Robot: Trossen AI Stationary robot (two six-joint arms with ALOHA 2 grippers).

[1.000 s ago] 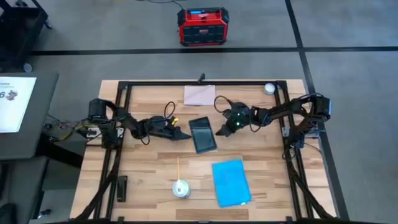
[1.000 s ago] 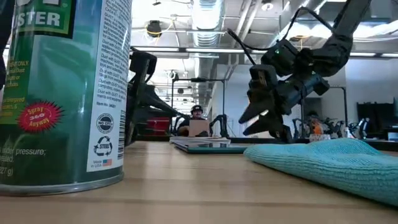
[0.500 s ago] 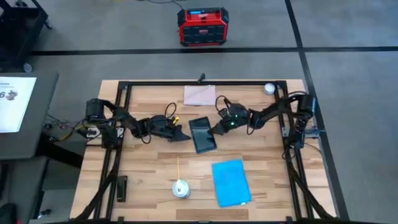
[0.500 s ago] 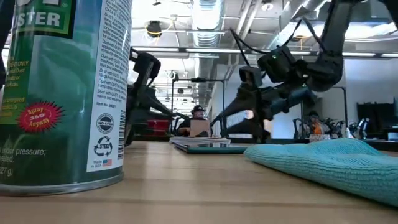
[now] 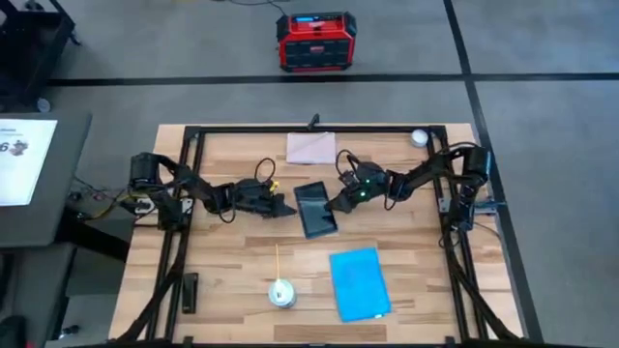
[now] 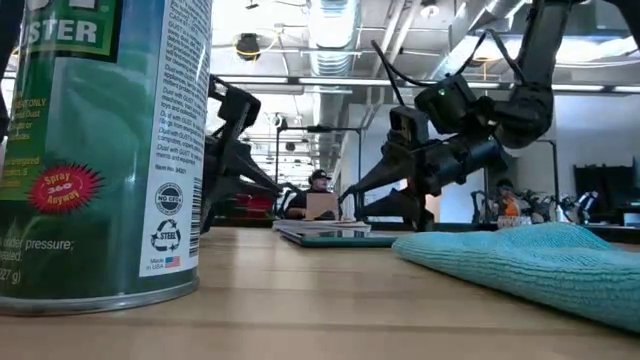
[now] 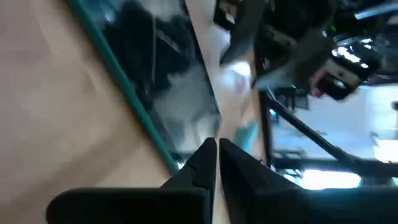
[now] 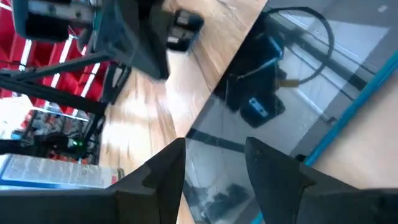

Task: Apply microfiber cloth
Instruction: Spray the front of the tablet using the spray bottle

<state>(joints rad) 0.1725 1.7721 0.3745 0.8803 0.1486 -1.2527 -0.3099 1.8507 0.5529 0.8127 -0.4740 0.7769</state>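
The sky-blue microfiber cloth (image 5: 360, 283) lies flat on the table near the front, right of centre, and no gripper touches it; in the low view the cloth (image 6: 520, 262) fills the near right. A black glossy tablet (image 5: 315, 208) lies flat at mid-table. My left gripper (image 5: 288, 210) is shut, its tips at the tablet's left long edge (image 7: 186, 163). My right gripper (image 5: 335, 204) is open and comes slanting down from the right over the tablet's right edge, with the glossy screen (image 8: 280, 106) showing between its fingers. My left gripper brings its shut fingertips (image 7: 208, 155) low from the table's left to the tablet's teal-rimmed left edge; I cannot tell whether they touch it. My right gripper holds its open fingers (image 8: 168, 168) just over the screen near the tablet's right edge; I cannot tell whether they touch.
A green spray can (image 5: 280, 293) stands near the front, left of the cloth, with a thin straw. A pale beige sheet (image 5: 310, 148) lies at the far edge. A black object (image 5: 190, 292) lies front left and a small white ball (image 5: 419, 137) sits at the far right.
My right gripper has moved toward the table's left and down, toward the tablet, and has tipped slightly flatter but still slants downward; its fingers stay open. The tablet and the cloth have stayed where they were.
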